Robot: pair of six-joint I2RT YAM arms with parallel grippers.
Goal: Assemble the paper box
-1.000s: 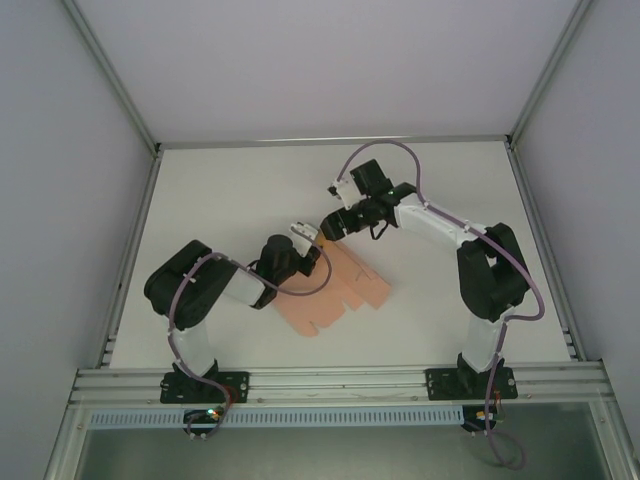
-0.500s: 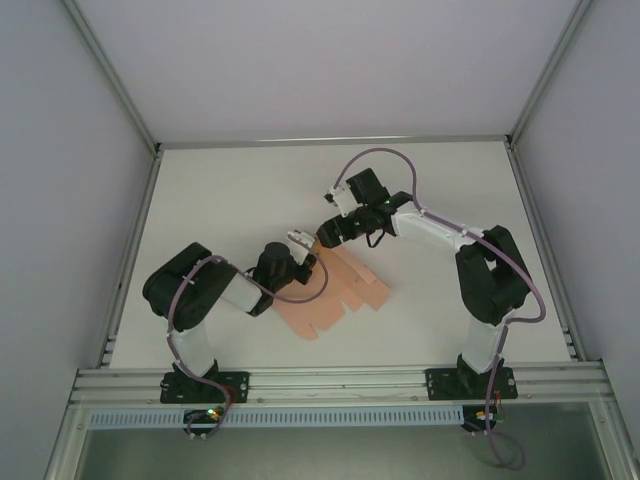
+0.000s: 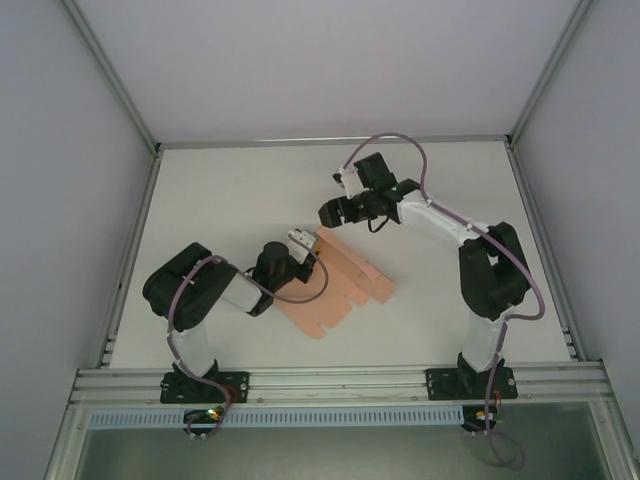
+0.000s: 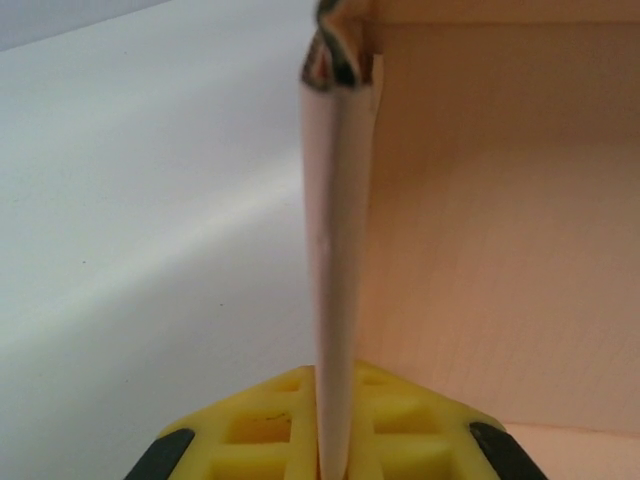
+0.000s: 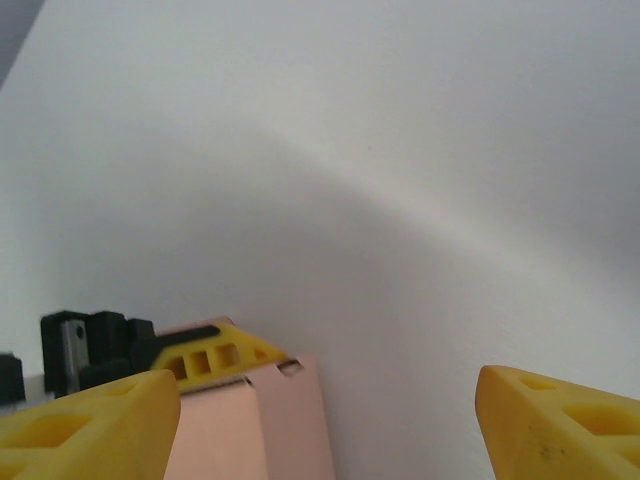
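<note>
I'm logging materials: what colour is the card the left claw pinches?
Plain salmon pink card, best seen in the top view.

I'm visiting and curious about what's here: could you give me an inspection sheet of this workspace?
Surface: white tabletop, card lying near its middle.
Job's things: salmon-pink thin card paper box, partly folded, one flap standing upright.
Clutter: nothing seen.
Tools: left tool shut on the upright flap; right tool open by the card's far corner, holding nothing.
Cables: purple cables looping along both arms.
Surroundings: aluminium frame rails, grey walls.
</note>
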